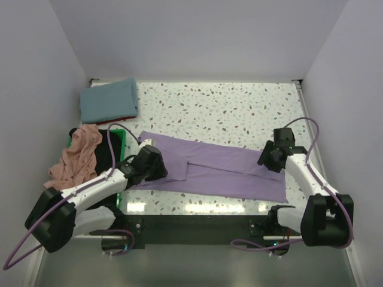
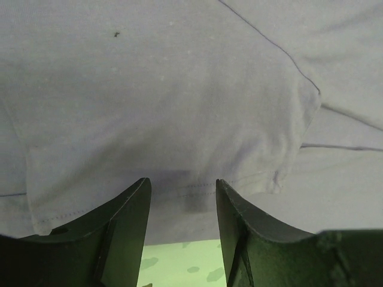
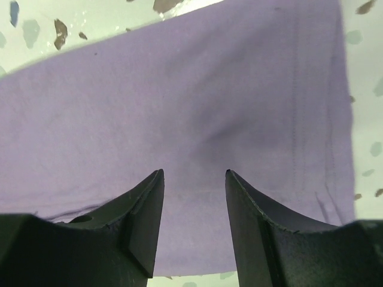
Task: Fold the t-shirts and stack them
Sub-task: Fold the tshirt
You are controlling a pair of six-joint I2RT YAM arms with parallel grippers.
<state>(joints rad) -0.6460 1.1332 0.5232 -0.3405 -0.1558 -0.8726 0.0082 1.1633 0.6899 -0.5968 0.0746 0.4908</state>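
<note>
Lavender t-shirt [image 1: 221,170] — ends hidden under left tool [image 2: 182,186] and right tool [image 3: 194,176].

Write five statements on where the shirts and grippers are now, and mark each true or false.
1. The lavender shirt lies flat on the table. True.
2. The teal shirt is spread out under the left gripper. False: it lies folded at the table's far left corner.
3. The left gripper and the right gripper both have their fingers apart. True.
4. The salmon pink shirt is stacked on the teal shirt. False: it is draped, unfolded, over the green bin.
5. The right gripper is at the lavender shirt's right end. True.
</note>
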